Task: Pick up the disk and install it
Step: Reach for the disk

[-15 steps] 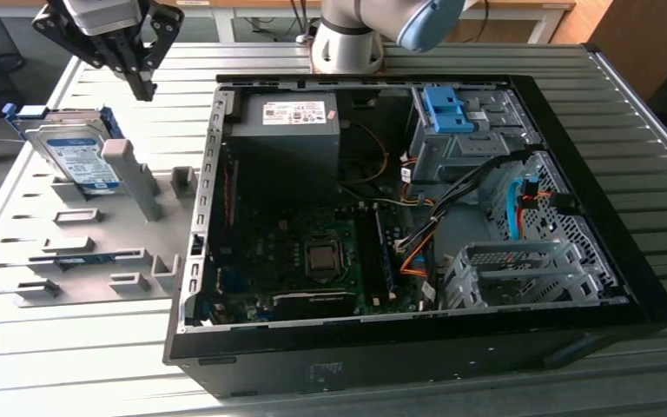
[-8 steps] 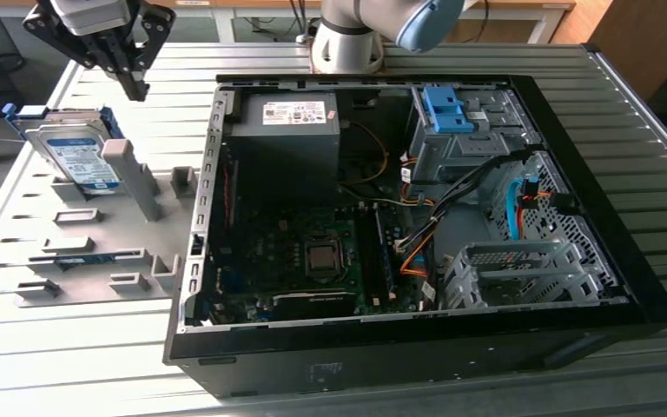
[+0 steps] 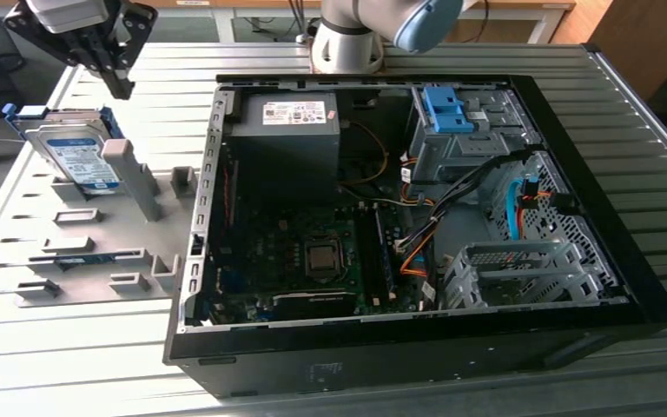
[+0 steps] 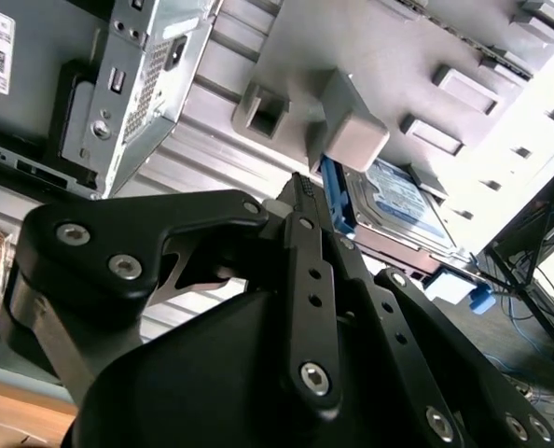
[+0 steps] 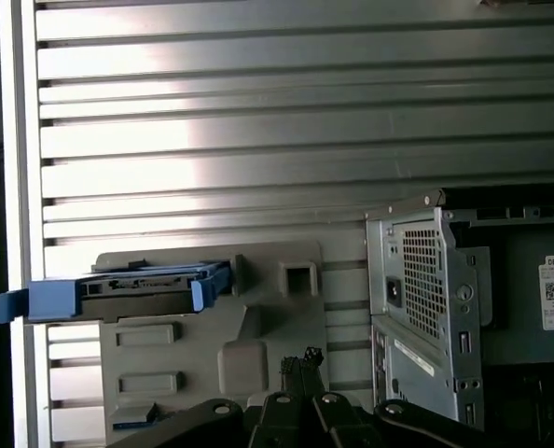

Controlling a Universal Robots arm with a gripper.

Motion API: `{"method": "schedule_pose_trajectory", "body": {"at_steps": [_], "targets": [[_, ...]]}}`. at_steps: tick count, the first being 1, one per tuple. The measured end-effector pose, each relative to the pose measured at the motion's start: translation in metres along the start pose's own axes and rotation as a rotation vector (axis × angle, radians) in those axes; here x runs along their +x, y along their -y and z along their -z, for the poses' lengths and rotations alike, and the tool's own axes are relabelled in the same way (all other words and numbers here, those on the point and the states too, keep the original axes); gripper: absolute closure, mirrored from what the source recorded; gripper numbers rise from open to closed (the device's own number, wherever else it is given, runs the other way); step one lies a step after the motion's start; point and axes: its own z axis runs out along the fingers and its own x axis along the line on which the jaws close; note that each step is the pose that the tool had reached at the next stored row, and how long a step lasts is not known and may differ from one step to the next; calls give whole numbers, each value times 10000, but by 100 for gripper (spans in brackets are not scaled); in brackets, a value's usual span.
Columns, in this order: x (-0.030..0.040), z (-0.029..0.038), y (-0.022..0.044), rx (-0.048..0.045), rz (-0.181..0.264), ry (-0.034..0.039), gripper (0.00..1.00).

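The claw (image 4: pixel 300 187) is met first, its fingers drawn together to a narrow point with nothing held between them. Just past the tips, the disk (image 4: pixel 398 201) is found stood on edge, leaning in a slot of the grey holder plate (image 3: pixel 90 261). That plate is laid on the slatted worktop (image 3: pixel 56 365), at the exterior view's left of the open computer case (image 3: pixel 426 365). The claw is hung above the disk, apart from it, with no contact made. The disk is judged stiff and fairly heavy for its bulk. Its bare metal faces are likely slippery and its workings easily hurt by a knock, so a hold across the blue bracket's edges is thought safest. One disk is counted, one claw, one holder plate. Farther off, inside the one case, one grey power-supply box (image 3: pixel 287 130) and one bare blue bracket (image 3: pixel 447 109) are counted.
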Motion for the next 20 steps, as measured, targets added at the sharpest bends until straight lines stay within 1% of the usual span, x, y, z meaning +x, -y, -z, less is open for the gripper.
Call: {"method": "schedule_pose_trajectory", "body": {"at_steps": [3,14,20], "targets": [[51,-1,-5,-1,-1,0,89],[64,0,-5,0,-1,-1,89],[130,0,-6,0,-1,0,89]]}}
